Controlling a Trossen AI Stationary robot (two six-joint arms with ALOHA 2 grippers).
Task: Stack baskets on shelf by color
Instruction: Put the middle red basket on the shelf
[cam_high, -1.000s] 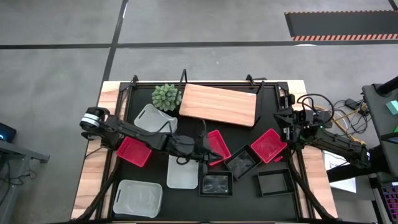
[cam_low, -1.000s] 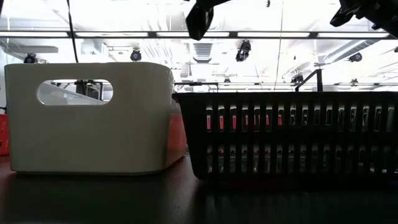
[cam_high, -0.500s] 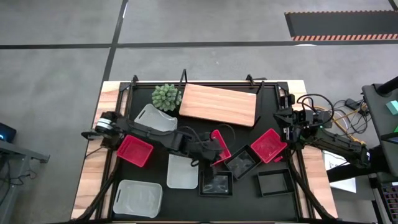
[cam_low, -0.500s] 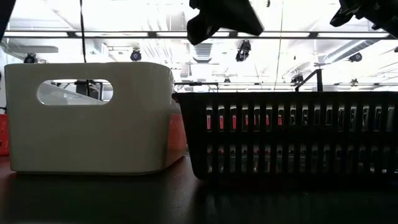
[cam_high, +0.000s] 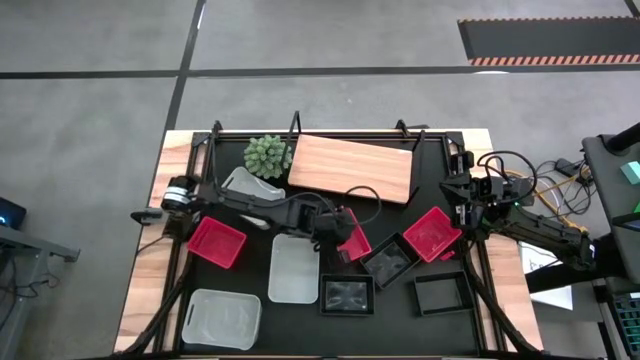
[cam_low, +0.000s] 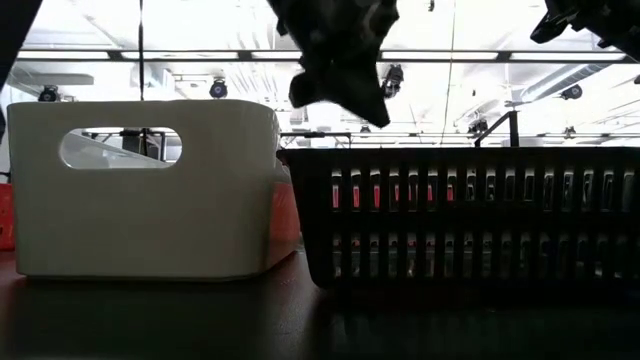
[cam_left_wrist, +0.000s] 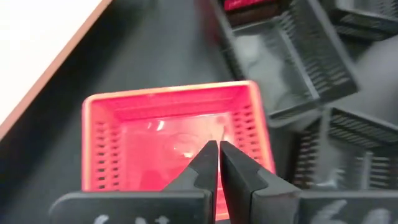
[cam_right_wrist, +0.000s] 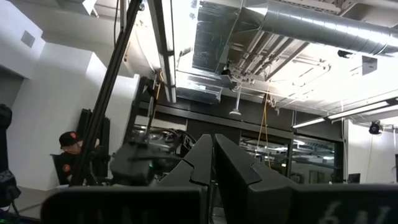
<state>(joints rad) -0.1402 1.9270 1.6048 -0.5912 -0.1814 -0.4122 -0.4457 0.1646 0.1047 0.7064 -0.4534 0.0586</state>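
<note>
A red basket sits near the middle of the table, just below the front edge of the wooden shelf, which lies bare at the far side. The left pincer is at this basket; in the left wrist view its two dark fingers are pressed nearly together over the near wall of the basket, gripping nothing between them. Just beside it to the right sit a black basket and a second red basket. Two more black baskets lie nearer the front, one touching a translucent white basket and one off to the right. A third red basket sits at the left, with another white basket behind it beside a green spiky plant and the last white one at the front left corner. The right pincer waits at the table's right edge, its fingers closed on nothing.
</note>
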